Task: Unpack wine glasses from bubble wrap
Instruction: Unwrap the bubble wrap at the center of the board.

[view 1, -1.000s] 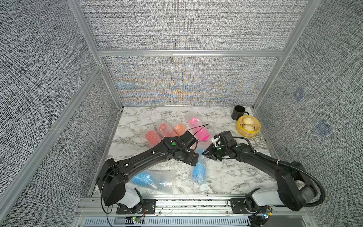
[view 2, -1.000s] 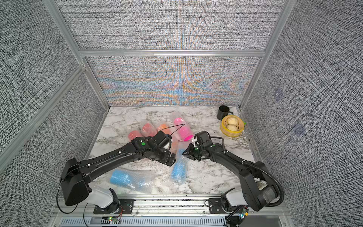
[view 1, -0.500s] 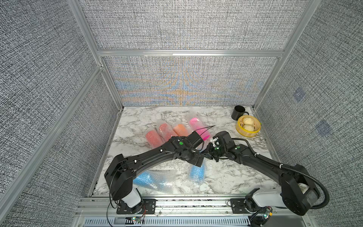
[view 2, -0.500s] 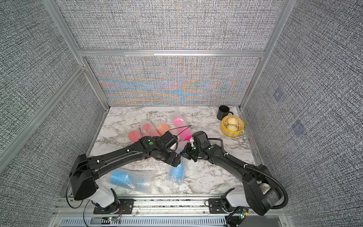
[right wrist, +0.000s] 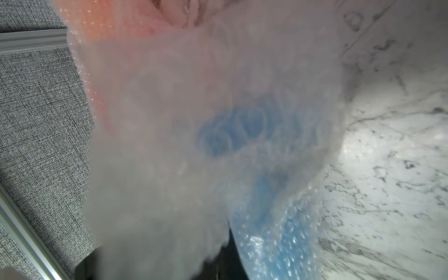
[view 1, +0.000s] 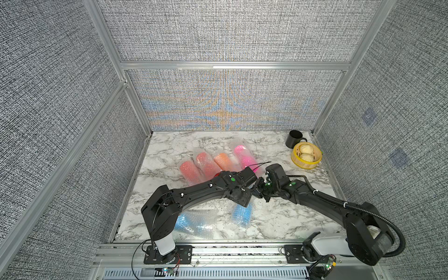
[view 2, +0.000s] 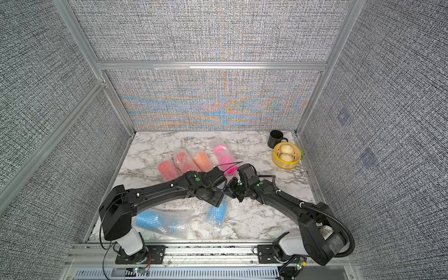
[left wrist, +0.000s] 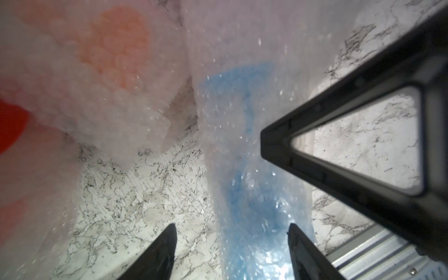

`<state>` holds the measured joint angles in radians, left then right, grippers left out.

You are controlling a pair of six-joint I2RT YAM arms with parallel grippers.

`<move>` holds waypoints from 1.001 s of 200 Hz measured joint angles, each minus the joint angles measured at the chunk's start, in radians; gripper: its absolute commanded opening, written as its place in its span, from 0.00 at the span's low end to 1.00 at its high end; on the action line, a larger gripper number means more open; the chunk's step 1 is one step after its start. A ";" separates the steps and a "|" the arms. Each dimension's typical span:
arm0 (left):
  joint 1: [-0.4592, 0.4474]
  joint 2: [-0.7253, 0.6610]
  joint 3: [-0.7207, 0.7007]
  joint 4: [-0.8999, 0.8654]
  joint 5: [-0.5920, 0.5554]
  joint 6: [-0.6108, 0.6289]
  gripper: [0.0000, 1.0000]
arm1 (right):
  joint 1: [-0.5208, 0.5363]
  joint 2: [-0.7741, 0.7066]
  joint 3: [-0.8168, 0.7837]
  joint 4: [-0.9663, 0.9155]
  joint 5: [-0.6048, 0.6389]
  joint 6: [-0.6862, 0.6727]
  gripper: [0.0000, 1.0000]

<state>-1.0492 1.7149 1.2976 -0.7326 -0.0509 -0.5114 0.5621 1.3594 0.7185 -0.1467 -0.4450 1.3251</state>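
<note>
Blue goblet (view 1: 242,213), still inside bubble wrap (left wrist: 278,60), lies on its side mid marbled tabletop (view 1: 278,218), where both arms meet. Left gripper (left wrist: 231,226): jaws apart, straddling the wrapped bowl. Right gripper (view 1: 259,191): jaws closed, pinching wrap that is bunched over its wrist camera.

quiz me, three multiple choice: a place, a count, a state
1. Where does the black mug stand? A) beside the yellow basket, far right corner B) at the front edge C) atop a pink goblet
2. How many blue wrapped goblets lie there? A) one B) four C) two
3. The left pincer is: A) shut on the mug B) open C) out of view
A: both top views show it next to the basket. C: two blue ones show in both top views. B: its wrist view shows the jaws apart.
</note>
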 measured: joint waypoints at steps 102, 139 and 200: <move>-0.016 -0.180 -0.176 0.224 0.028 0.038 0.81 | -0.001 -0.069 -0.041 0.021 0.010 0.188 0.01; -0.036 -0.138 -0.143 0.267 0.028 0.059 0.83 | -0.001 -0.083 -0.039 0.019 0.018 0.226 0.00; -0.042 -0.087 -0.177 0.324 -0.037 0.058 0.60 | 0.006 -0.094 -0.058 0.038 0.017 0.278 0.00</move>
<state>-1.0916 1.6276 1.1202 -0.4088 -0.0879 -0.4534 0.5682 1.2655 0.6605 -0.1089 -0.4278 1.6032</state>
